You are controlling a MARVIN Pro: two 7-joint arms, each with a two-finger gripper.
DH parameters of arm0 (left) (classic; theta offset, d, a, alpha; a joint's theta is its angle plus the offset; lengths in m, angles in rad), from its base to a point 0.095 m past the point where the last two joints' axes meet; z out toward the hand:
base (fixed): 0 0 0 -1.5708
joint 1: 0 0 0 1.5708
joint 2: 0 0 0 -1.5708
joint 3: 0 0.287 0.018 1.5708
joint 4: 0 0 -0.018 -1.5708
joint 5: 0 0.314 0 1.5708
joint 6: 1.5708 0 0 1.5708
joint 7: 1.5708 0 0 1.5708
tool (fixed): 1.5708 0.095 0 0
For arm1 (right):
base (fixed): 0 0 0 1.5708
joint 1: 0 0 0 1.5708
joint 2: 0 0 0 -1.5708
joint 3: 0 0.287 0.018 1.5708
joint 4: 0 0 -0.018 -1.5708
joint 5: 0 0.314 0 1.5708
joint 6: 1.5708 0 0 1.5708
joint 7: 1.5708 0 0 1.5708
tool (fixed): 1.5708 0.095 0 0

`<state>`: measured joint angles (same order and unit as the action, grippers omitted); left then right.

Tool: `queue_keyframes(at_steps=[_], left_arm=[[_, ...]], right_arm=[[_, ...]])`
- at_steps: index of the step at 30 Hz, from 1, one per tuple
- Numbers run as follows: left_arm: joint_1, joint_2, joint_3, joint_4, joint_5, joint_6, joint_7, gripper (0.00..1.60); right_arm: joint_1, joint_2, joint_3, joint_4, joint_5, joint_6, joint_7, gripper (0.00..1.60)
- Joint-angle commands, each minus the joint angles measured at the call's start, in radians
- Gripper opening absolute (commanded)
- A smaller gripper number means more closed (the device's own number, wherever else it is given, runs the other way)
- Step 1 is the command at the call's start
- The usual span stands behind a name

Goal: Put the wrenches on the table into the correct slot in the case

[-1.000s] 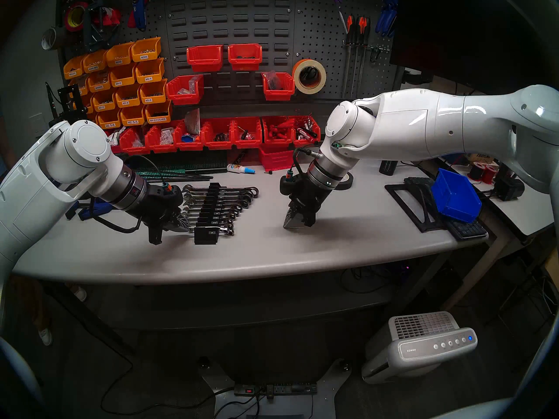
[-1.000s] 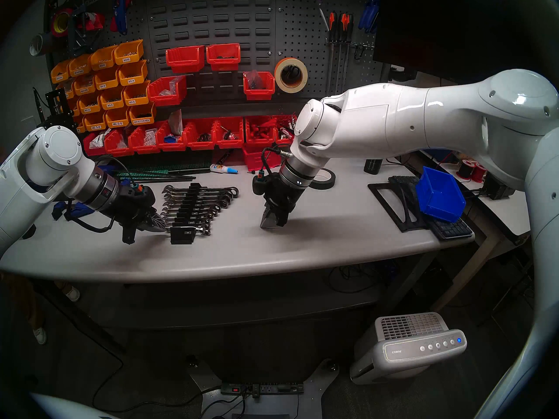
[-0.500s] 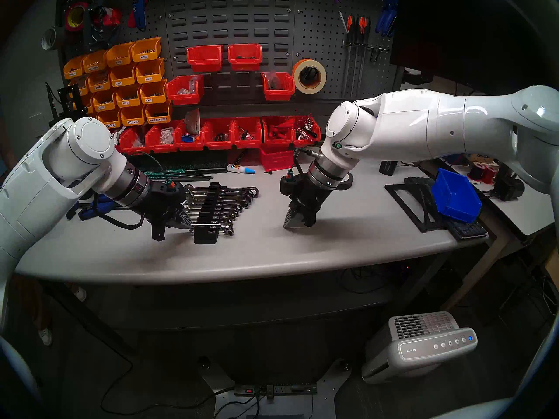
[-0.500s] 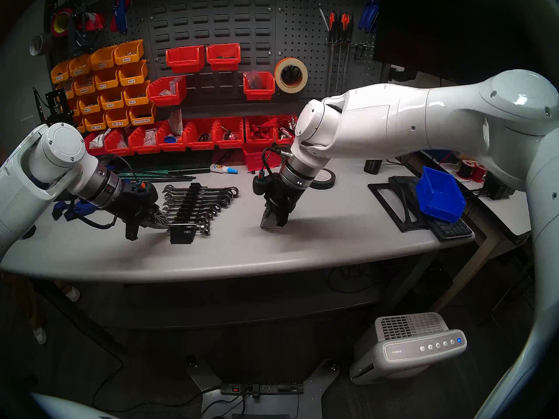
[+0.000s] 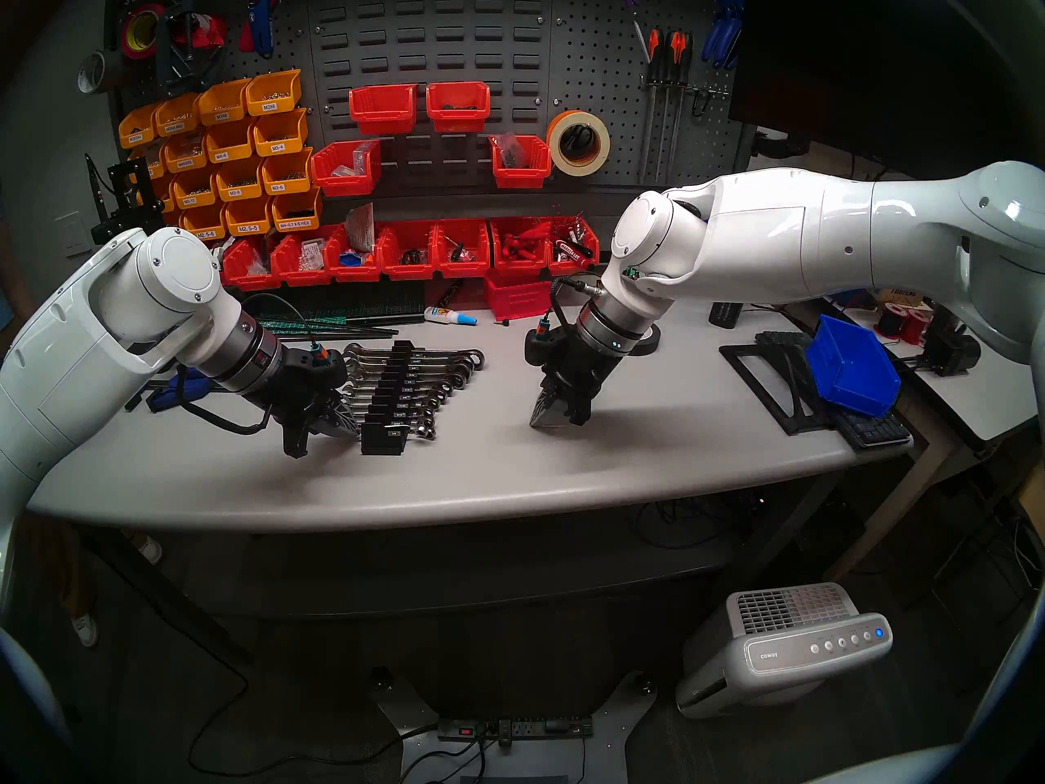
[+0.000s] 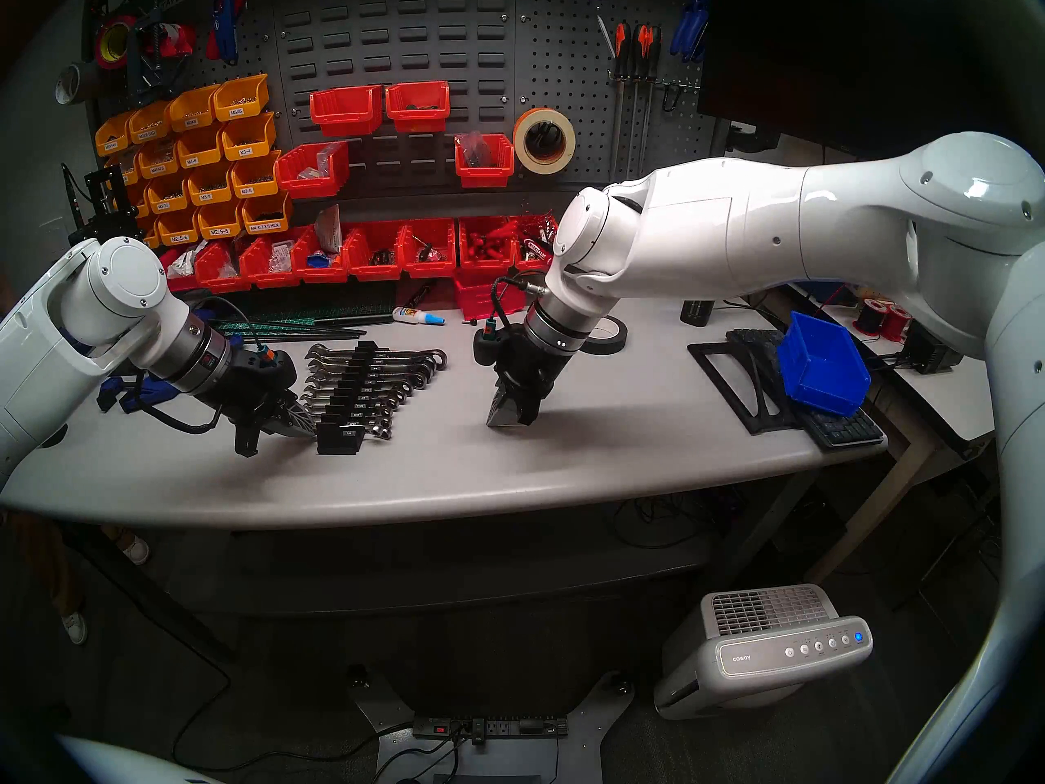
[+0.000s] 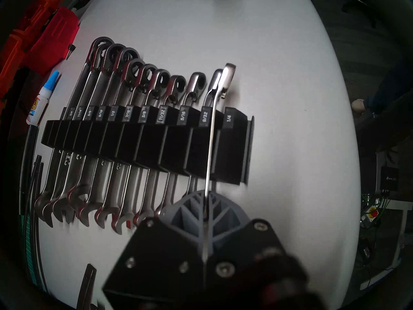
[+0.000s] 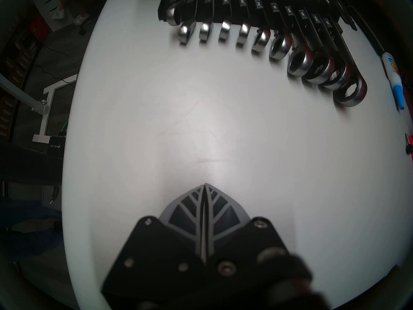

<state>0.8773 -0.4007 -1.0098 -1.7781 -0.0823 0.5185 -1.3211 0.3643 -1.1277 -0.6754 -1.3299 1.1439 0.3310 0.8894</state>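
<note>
The grip is shown clearly only by the left wrist view: the left gripper (image 7: 205, 195) is closed on the shaft of a short thin wrench (image 7: 212, 132), pinched edge-on between the grey ribbed fingers (image 7: 190, 211). Ahead of the fingertips the wrench runs over the black case (image 7: 143, 144) at its end slot, beside the 9/32 label and next to the 1/4 one, with its ring end past the far edge of the case. Whether it is fully seated cannot be told. To the left of the held wrench, the other wrenches (image 7: 107, 128) are seen lying in their notches, ring ends away from the claw and open ends toward it.

In the head views that grip is hidden behind the gripper body; the left gripper (image 5: 339, 421) is seen low over the table (image 5: 509, 483), reaching sideways at the near end of the case (image 5: 390, 404), forearm sloping down from the left.

The right gripper (image 8: 205, 186) is shown closed on nothing in its own wrist view, the bare table below its tips and the case well ahead. In the head view it (image 5: 557, 418) is pointed steeply down, well to the right of the case.
</note>
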Motion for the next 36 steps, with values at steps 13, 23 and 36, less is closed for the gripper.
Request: queue_keyframes(at_steps=[13, 23, 36], left_arm=[[-0.134, 0.038, 0.076, -0.03, -0.023, 0.014, -0.092, 0.49], [-0.172, 0.051, 0.122, -0.034, -0.031, 0.019, -0.083, 1.15], [-0.219, 0.087, 0.134, -0.067, -0.053, 0.03, -0.077, 1.6]], right_arm=[[-0.02, 0.005, -0.019, -0.006, -0.003, 0.002, -0.002, 0.0], [-0.017, 0.01, -0.02, -0.014, -0.003, 0.001, -0.003, 0.0], [-0.014, 0.012, -0.021, -0.02, -0.005, 0.0, -0.003, 0.0]])
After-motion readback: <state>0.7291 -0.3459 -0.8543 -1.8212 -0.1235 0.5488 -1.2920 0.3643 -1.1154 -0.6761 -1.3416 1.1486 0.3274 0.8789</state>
